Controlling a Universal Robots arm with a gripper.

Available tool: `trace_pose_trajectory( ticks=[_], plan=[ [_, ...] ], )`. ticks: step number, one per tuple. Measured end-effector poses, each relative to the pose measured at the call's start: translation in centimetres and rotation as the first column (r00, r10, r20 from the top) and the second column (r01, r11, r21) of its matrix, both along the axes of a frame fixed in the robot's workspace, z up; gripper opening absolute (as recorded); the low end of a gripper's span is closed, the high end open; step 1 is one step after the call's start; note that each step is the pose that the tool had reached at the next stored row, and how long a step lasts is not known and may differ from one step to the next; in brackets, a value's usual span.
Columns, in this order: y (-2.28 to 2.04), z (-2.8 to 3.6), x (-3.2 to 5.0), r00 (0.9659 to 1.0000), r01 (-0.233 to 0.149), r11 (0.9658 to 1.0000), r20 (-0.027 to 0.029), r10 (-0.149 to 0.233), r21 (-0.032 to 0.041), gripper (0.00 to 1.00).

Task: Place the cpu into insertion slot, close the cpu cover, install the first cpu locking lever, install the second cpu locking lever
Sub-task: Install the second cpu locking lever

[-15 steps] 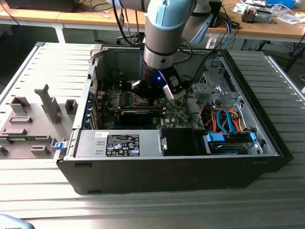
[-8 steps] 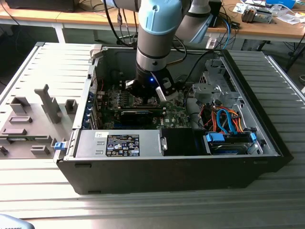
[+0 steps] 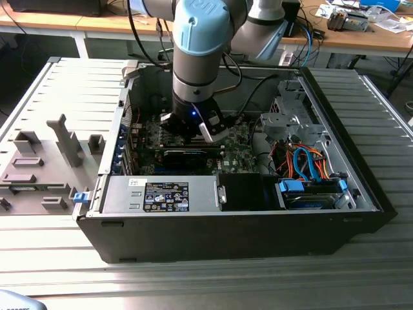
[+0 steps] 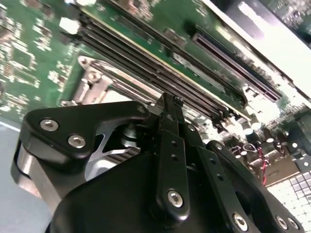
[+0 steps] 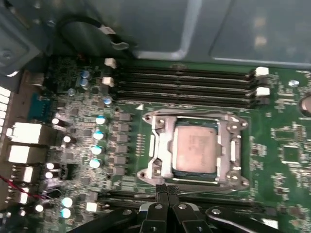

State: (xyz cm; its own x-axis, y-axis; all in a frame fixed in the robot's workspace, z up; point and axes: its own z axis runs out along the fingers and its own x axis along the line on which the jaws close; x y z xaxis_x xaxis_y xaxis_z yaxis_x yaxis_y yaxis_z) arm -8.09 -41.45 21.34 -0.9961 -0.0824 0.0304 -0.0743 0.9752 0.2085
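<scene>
The cpu (image 5: 194, 148) sits in the insertion slot (image 5: 232, 154) with the cpu cover (image 5: 163, 145) down around it. The end effector (image 5: 167, 190), fingers pinched together and empty, hovers just beside the socket's edge, inside the computer case (image 3: 226, 239).

The cpu (image 5: 194, 148) has a dull, brushed metal face; the cpu cover (image 5: 160, 162) around it is shiny bare metal. The gripper (image 5: 167, 190) is matt black, with bright metal screws.
</scene>
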Motion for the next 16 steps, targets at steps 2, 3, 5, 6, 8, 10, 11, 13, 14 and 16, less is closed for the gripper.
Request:
trace_pose_trajectory(
  ticks=[2, 3, 5, 6, 8, 10, 11, 13, 14, 16],
  plan=[
    [-0.02, -0.11, -0.63, 1.0000, 0.000, 1.0000, -0.0001, 0.000, 0.0095, 0.11],
    [-0.03, -0.16, -0.88, 1.0000, 0.000, 0.9999, 0.0000, 0.000, 0.0131, 0.11],
    [-0.06, -0.27, -1.40, 1.0000, -0.001, 0.9998, 0.0000, 0.001, 0.0214, 0.11],
    [-0.07, -0.33, -1.67, 1.0000, -0.001, 0.9997, 0.0000, 0.001, 0.0262, 0.11],
    [-0.07, -0.43, -1.96, 1.0000, -0.001, 0.9994, 0.0000, 0.001, 0.0351, 0.11],
    [-0.07, -0.55, -2.07, 1.0000, -0.004, 0.9991, 0.0001, 0.004, 0.0423, 0.11],
    [-0.07, -0.61, -2.08, 1.0000, -0.006, 0.9990, 0.0001, 0.006, 0.0444, 0.11],
    [-0.07, -0.73, -2.10, 1.0000, -0.010, 0.9987, 0.0001, 0.010, 0.0494, 0.11],
    [-0.08, -0.75, -2.11, 0.9999, -0.011, 0.9986, 0.0001, 0.011, 0.0521, 0.11],
    [-0.07, -0.83, -2.10, 0.9999, -0.015, 0.9982, 0.0002, 0.015, 0.0584, 0.11]
  ],
)
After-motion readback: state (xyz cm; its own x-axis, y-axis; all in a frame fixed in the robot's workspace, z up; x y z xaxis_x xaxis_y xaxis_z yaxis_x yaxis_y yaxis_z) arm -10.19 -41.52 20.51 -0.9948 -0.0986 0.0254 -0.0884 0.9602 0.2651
